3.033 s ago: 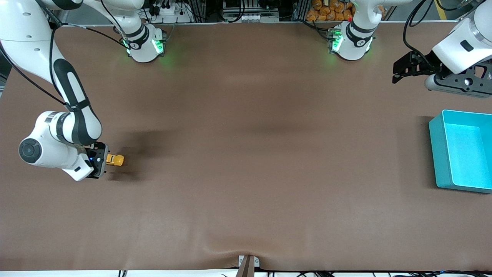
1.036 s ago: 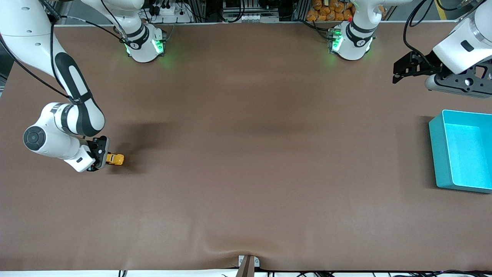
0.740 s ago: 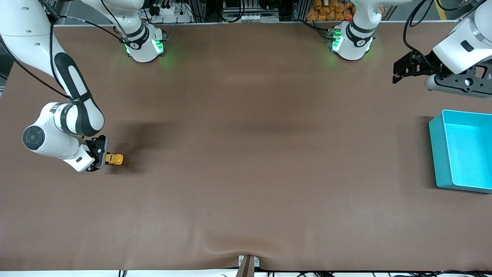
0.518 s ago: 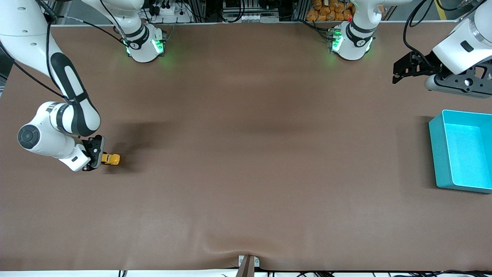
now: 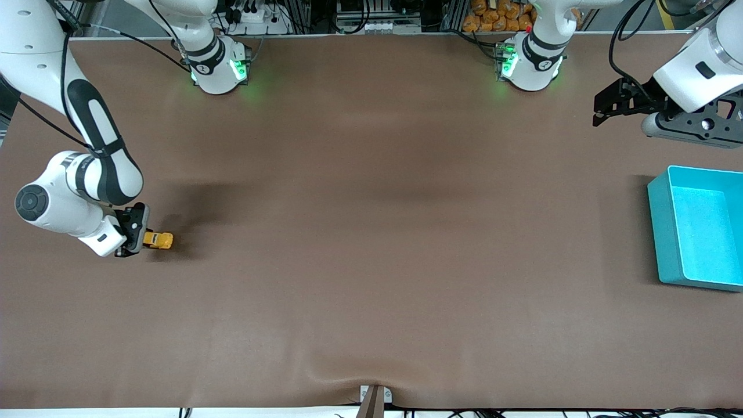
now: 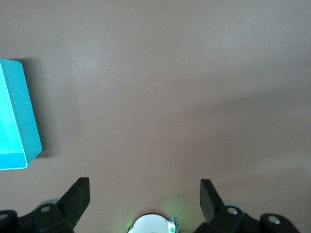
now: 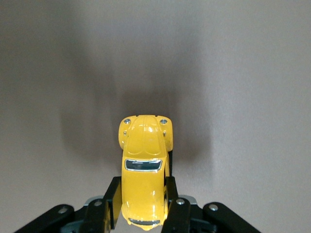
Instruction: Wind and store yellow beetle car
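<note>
Dragged toward nine o'clock, the glossy yellow beetle car [image 5: 158,240] stays pinched by the right gripper [image 5: 141,235]; left gripper [image 5: 603,109] waits, gaping wide

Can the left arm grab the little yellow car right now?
Probably not. The yellow beetle car sits at the right arm's end of the table, shut in the right pincer. The left pincer waits open above the table near the teal bin.

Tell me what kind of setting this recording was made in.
Most likely a robotics lab bench, not a home. Two arms are mounted along one edge of a table with a plain brown cover, with cabling and equipment racks past that edge. The only props are a yellow beetle car and a teal bin.
</note>
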Robot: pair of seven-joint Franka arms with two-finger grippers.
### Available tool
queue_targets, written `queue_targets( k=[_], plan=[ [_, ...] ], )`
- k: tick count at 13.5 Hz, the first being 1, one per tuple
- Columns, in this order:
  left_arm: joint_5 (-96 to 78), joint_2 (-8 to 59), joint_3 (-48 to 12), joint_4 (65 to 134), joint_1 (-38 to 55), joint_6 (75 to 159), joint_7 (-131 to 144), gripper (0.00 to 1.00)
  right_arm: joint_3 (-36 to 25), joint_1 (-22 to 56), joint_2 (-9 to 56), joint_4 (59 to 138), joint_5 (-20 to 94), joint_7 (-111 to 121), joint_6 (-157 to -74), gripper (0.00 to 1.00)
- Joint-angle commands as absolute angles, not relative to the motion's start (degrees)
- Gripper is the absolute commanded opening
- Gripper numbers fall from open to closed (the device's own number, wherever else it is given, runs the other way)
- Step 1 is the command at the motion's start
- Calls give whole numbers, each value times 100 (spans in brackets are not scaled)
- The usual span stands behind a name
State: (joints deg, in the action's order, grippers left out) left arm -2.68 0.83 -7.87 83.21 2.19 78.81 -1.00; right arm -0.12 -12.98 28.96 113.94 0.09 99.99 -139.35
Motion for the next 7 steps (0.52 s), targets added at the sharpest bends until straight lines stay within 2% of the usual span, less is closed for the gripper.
queue_targets(
  k=[1,7],
  plan=[
    [-237,88,-800,8288,193,7822,-62,100,62,-1538,3059,11470,-26,10239,-14247,0],
    [-237,88,-800,8297,202,7822,-62,100,62,-1740,3138,11452,-35,10599,-14449,0]
  ],
)
